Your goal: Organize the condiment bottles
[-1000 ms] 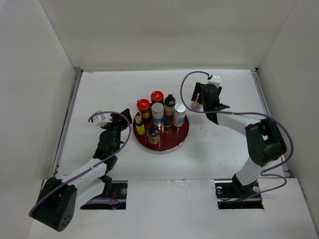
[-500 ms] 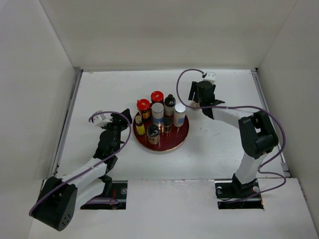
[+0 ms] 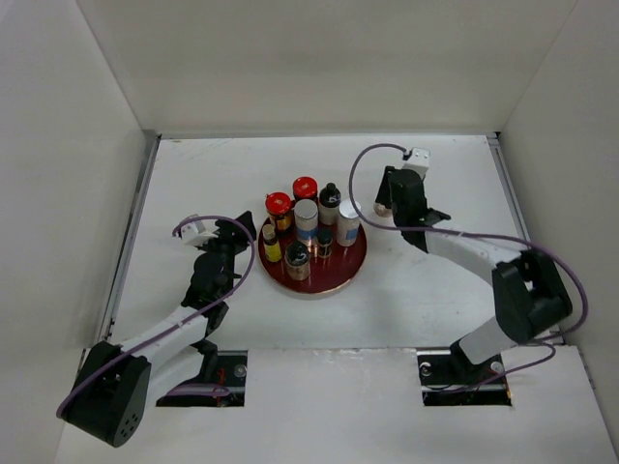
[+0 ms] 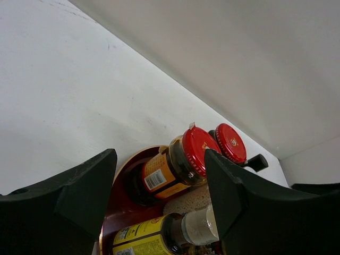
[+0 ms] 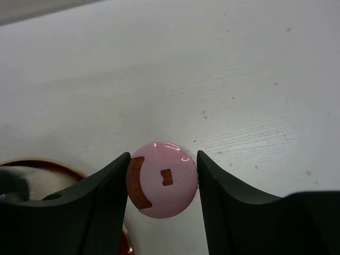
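Note:
Several condiment bottles stand on the dark red round tray [image 3: 338, 275]: two red-lidded jars [image 3: 279, 203] [image 3: 305, 186], a black-capped bottle [image 3: 330, 193], a white bottle [image 3: 349, 220] and a slim yellow-labelled bottle [image 3: 272, 248]. My right gripper [image 3: 385, 203] is just right of the tray, shut on the pink-capped bottle [image 5: 162, 179], with a finger against each side of the cap. My left gripper [image 3: 242, 228] is open and empty at the tray's left edge. In its wrist view a red-lidded jar [image 4: 180, 162] and the yellow-labelled bottle [image 4: 149, 239] show between its fingers.
White walls close in the table at the back and on both sides. The tray's rim [image 5: 42, 162] shows at the lower left of the right wrist view, close to the pink-capped bottle. Bare white tabletop [image 3: 435, 290] lies around the tray.
My right arm swung left and then back right, its elbow now further out. Its gripper stays at the pink-capped bottle. The left arm and the tray's bottles have not moved.

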Controlling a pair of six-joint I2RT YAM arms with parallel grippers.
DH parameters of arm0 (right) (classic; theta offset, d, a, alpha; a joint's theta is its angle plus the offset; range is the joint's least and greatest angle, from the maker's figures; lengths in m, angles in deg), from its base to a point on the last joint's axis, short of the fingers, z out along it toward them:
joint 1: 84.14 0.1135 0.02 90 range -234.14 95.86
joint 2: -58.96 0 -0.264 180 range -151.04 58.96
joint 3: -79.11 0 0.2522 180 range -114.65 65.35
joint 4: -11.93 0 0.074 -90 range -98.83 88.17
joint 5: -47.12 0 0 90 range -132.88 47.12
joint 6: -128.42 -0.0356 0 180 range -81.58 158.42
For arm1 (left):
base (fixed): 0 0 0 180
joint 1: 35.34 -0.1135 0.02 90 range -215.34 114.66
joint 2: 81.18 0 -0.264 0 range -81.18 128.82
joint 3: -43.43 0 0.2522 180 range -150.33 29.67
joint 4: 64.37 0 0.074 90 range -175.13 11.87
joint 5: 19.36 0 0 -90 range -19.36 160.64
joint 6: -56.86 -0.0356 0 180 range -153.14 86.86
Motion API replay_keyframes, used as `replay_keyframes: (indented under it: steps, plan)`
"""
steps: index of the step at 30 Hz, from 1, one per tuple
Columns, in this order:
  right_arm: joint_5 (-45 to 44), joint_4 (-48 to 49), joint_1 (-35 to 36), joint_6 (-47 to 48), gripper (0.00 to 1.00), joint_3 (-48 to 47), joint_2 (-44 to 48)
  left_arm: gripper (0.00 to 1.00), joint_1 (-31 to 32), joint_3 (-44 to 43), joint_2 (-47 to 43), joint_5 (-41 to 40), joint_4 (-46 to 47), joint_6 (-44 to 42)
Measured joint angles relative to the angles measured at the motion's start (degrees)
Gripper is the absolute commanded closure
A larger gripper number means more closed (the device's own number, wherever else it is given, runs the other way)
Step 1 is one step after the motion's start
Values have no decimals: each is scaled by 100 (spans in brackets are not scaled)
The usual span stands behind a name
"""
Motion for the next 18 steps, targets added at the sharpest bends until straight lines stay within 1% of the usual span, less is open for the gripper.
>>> replay_keyframes:
  steps: [6,9,14,18]
  plan:
    - [-378,61,702,-85,60,927,1661,34,-2,0,-15,-2,-2,0]
    - [-555,-273,1152,-131,60,1445,2297,32,-2,0,-28,-2,-4,-4]
    - [-643,-1246,1906,-271,61,1672,2924,30,-2,0,-37,-4,-2,-24]
    - [-573,-1488,2697,-483,60,1676,3185,21,-2,0,-42,-17,-2,-35]
